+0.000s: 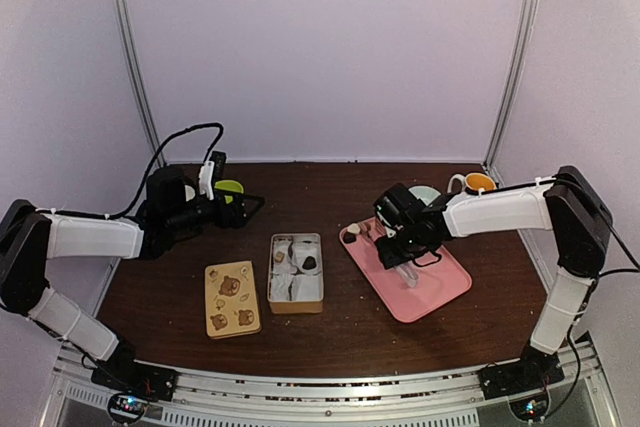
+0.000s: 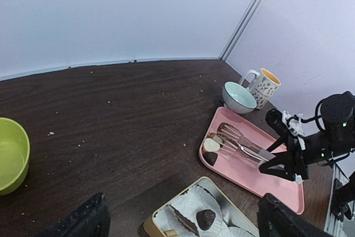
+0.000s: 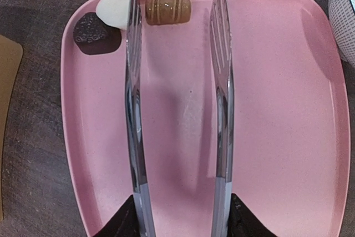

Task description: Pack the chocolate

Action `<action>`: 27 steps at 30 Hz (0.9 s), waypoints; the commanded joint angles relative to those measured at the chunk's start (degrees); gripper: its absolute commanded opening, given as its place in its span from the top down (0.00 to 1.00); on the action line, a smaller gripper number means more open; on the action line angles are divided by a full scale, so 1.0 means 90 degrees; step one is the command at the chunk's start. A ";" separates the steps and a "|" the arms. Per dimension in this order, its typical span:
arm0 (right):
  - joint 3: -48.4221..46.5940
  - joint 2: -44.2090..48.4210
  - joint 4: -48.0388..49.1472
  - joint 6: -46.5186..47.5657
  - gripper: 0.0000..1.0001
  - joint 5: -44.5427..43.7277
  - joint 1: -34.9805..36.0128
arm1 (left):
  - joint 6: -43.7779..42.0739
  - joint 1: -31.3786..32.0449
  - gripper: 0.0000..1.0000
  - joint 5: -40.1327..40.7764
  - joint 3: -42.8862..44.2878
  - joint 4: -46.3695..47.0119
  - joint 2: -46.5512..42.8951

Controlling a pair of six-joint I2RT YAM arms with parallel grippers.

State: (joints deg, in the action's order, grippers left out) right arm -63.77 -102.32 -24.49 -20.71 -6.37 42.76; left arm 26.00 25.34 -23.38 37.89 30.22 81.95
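Three small chocolates lie at the far-left corner of the pink tray (image 3: 277, 109): a dark one (image 3: 90, 29), a white one (image 3: 115, 5) and a tan barrel-shaped one (image 3: 168, 8). My right gripper (image 3: 180, 220) is shut on metal tongs (image 3: 222, 81), whose arms stand spread above the tray with their tips near the white and tan pieces. The open tan tin (image 1: 296, 272) holds paper cups and a dark chocolate (image 2: 206, 217). Its bear-printed lid (image 1: 231, 298) lies to its left. My left gripper (image 1: 240, 207) hovers behind the tin, open and empty.
A green bowl (image 1: 230, 188) sits at the back left by my left gripper. A pale bowl (image 2: 239, 97) and a patterned mug (image 2: 266, 84) stand behind the pink tray. White walls close in the back and both sides.
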 commanded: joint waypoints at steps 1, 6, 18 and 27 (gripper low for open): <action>-0.0221 -0.0100 -0.0062 0.0095 0.53 -0.0339 0.0034 | -0.0159 0.0026 0.05 -0.0039 0.0003 0.0223 -0.0107; -0.0420 -0.0285 -0.0142 0.0140 0.54 -0.0412 0.0038 | -0.0164 0.0028 0.05 -0.0048 0.0014 0.0204 -0.0089; -0.0550 -0.0114 -0.0074 0.0130 0.62 -0.0703 0.0034 | -0.0130 0.0026 0.05 -0.0117 0.0051 0.0226 0.0010; 0.0190 0.1015 0.0255 0.0221 0.65 -0.0736 0.0034 | -0.0154 0.0026 0.05 -0.0108 0.0082 0.0189 0.0042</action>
State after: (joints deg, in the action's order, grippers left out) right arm -63.99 -98.61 -24.69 -19.44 -10.96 42.76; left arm 25.56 25.34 -23.44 37.89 29.93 81.97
